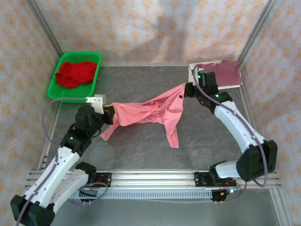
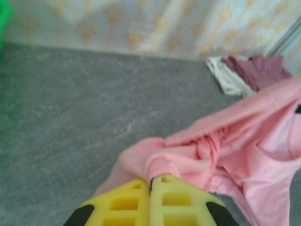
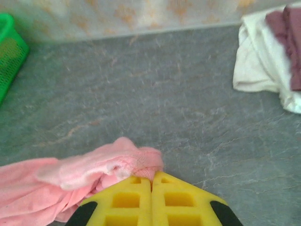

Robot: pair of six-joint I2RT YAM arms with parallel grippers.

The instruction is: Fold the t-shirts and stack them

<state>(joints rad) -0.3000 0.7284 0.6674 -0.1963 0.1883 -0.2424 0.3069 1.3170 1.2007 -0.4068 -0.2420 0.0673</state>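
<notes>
A salmon-pink t-shirt [image 1: 153, 110] hangs stretched between both arms above the grey table, one part drooping toward the front. My left gripper [image 1: 111, 112] is shut on its left end, and a ribbed pink fold [image 2: 162, 168] pokes out between the yellow fingers [image 2: 181, 200]. My right gripper [image 1: 186, 89] is shut on the right end, where pinched pink cloth [image 3: 141, 162] sits at the fingertips. A red t-shirt [image 1: 75, 73] lies crumpled in the green basket. A maroon t-shirt [image 1: 221, 73] rests on an off-white one [image 3: 256, 61] at the back right.
The green mesh basket [image 1: 94, 81] stands at the back left corner. Patterned walls and metal frame posts close in the table on three sides. A rail [image 1: 155, 181] with the arm bases runs along the near edge. Bare grey tabletop [image 1: 141, 146] lies under the shirt.
</notes>
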